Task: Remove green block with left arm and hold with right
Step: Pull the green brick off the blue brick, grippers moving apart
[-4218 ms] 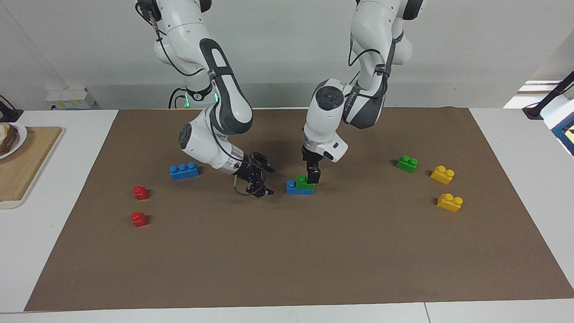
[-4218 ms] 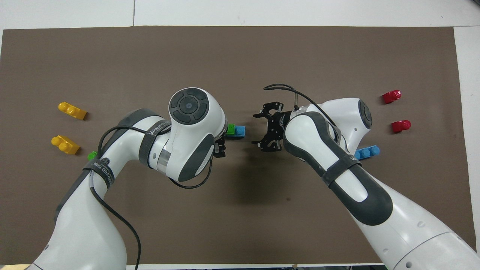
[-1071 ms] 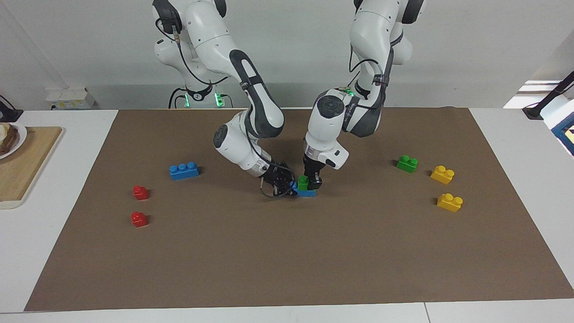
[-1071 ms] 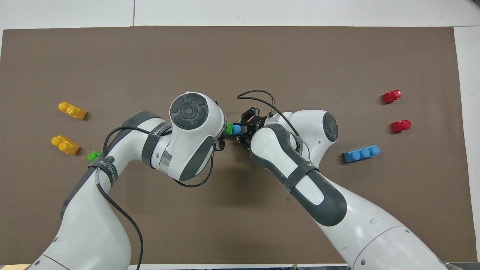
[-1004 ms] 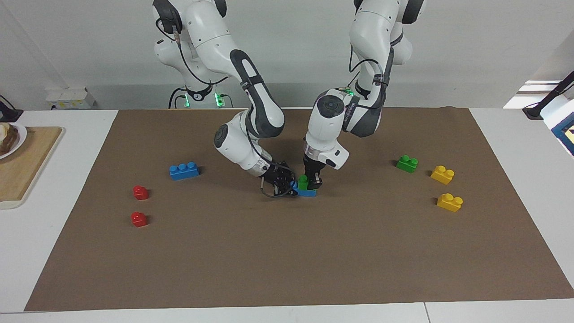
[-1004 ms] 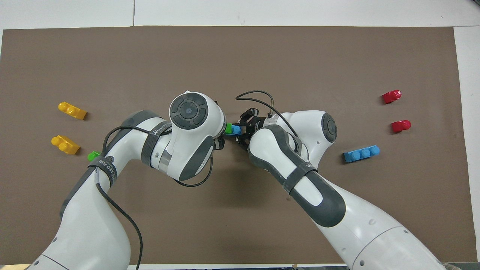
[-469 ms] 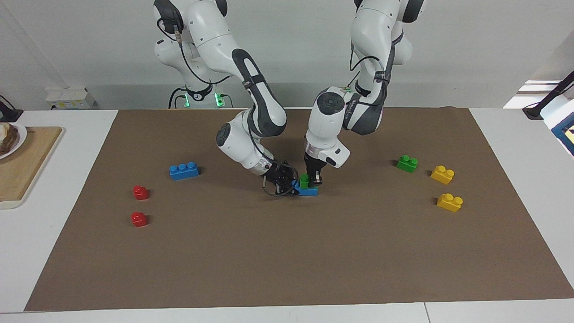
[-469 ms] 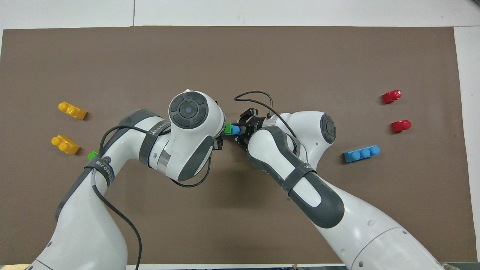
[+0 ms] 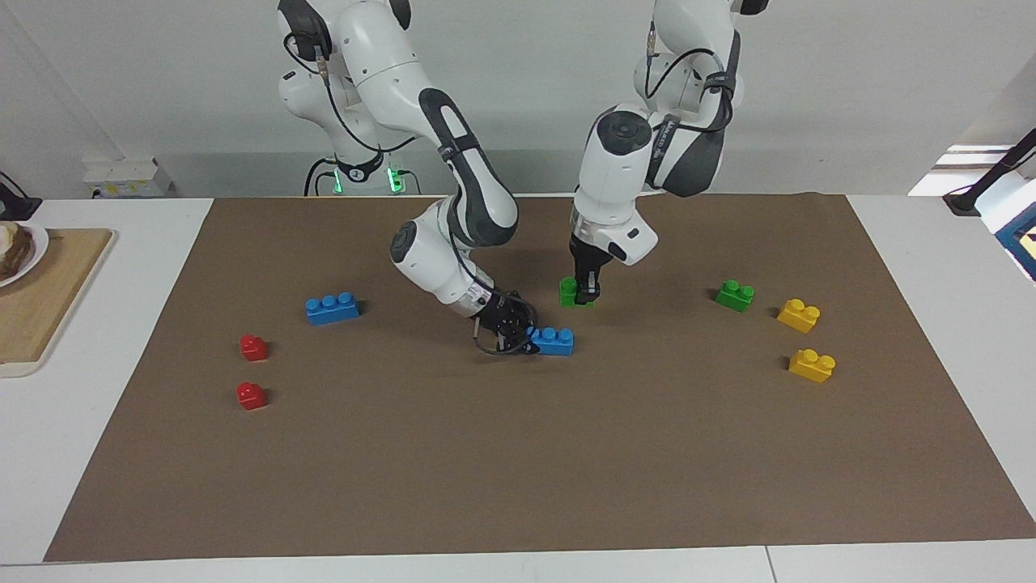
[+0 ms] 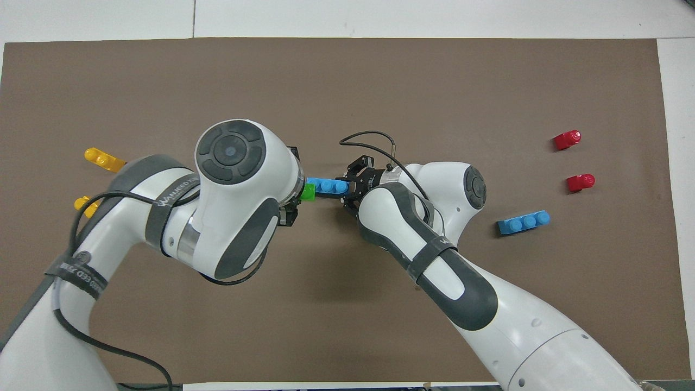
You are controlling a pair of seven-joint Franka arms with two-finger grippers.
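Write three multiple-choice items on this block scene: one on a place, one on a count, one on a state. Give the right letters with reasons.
1. Where is the green block that the left pincer grips?
A. Pressed onto a blue brick
B. In the air, off the blue brick
C. Lying beside the red blocks

2. How many yellow bricks lie on the brown mat?
A. One
B. Two
C. Four

3. What does the right pincer do?
A. Shuts on the end of the blue brick
B. Hangs open over the wooden board
C. Holds a red block

Answers:
1 B: the facing view shows it lifted clear, the brick's studs bare.
2 B: two lie toward the left arm's end.
3 A: its fingertips clamp the brick's end, which rests on the mat.
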